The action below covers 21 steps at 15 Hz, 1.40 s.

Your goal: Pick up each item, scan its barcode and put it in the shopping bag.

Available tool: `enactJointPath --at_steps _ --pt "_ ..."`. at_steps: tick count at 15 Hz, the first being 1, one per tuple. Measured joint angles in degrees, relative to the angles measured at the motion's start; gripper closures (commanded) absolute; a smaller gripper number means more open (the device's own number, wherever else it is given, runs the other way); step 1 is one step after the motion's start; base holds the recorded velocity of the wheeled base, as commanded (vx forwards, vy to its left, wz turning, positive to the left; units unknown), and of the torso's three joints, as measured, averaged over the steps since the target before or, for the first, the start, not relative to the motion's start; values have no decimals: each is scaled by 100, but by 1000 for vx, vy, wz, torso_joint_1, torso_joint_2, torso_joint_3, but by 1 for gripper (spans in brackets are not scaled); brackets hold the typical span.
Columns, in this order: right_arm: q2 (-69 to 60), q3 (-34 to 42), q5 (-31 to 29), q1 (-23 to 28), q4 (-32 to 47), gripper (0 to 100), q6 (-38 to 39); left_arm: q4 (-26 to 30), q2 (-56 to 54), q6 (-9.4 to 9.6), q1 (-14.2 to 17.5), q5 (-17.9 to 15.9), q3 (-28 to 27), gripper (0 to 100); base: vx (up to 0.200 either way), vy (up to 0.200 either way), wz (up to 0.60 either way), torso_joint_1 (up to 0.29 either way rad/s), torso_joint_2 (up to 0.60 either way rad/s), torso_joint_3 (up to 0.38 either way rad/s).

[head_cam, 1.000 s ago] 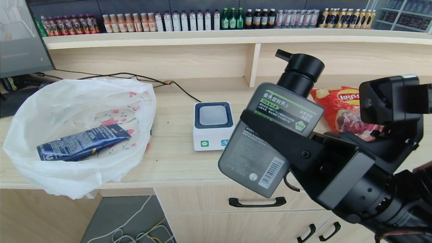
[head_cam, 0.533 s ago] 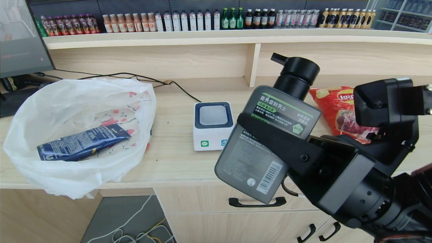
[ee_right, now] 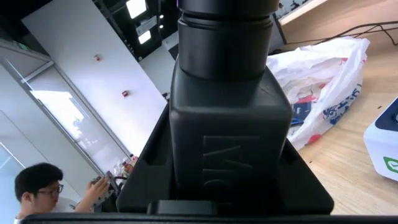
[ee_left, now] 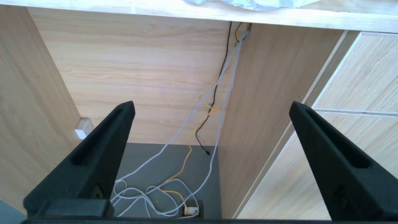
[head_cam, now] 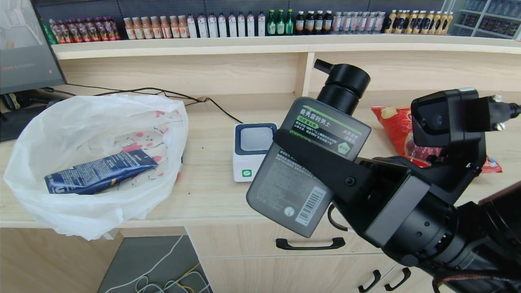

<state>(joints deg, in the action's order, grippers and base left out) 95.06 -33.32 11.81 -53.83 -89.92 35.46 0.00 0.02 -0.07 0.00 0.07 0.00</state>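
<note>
My right gripper (head_cam: pixel 297 152) is shut on a dark grey pump bottle (head_cam: pixel 321 122), holding it tilted above the counter's front edge. Its barcode label (head_cam: pixel 311 205) faces up toward me. The bottle's lower left overlaps the right side of the white scanner box (head_cam: pixel 252 142). At the left stands the open white shopping bag (head_cam: pixel 93 122) with a blue pouch (head_cam: pixel 99 171) inside. A red chips bag (head_cam: pixel 397 130) lies behind the right arm. In the right wrist view the bottle (ee_right: pixel 227 112) sits between the jaws, with the bag (ee_right: pixel 323 81) beyond. My left gripper (ee_left: pixel 211 162) hangs open below the counter.
A monitor (head_cam: pixel 24 49) stands at the back left, with cables (head_cam: pixel 154 91) running behind the bag. A wooden divider (head_cam: pixel 303 77) and a raised shelf of drink bottles (head_cam: pixel 244 22) close the back. Drawers with black handles (head_cam: pixel 309 244) sit under the counter. More cables (ee_left: pixel 186 180) lie on the floor.
The right gripper has carried the pump bottle to the left, so it now covers the scanner's right edge. Less of the chips bag shows behind the arm.
</note>
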Motion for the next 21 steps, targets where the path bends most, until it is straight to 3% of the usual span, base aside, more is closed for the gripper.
enactJointPath --at_steps 5,11,18,21 --pt "-2 27 1 -5 0 100 -128 0 0 -2 -2 0 0 0 0 0 0 0 0 0" --pt "-127 94 -33 180 -2 100 -1360 0 0 0 0 0 0 0 0 0 0 0 0 0" --pt "-433 284 -207 869 4 100 -2512 0 0 0 0 0 0 0 0 0 0 0 0 0" --pt "-610 374 -713 1062 228 100 -2923 0 0 2 0 0 0 0 0 0 0 0 0 0"
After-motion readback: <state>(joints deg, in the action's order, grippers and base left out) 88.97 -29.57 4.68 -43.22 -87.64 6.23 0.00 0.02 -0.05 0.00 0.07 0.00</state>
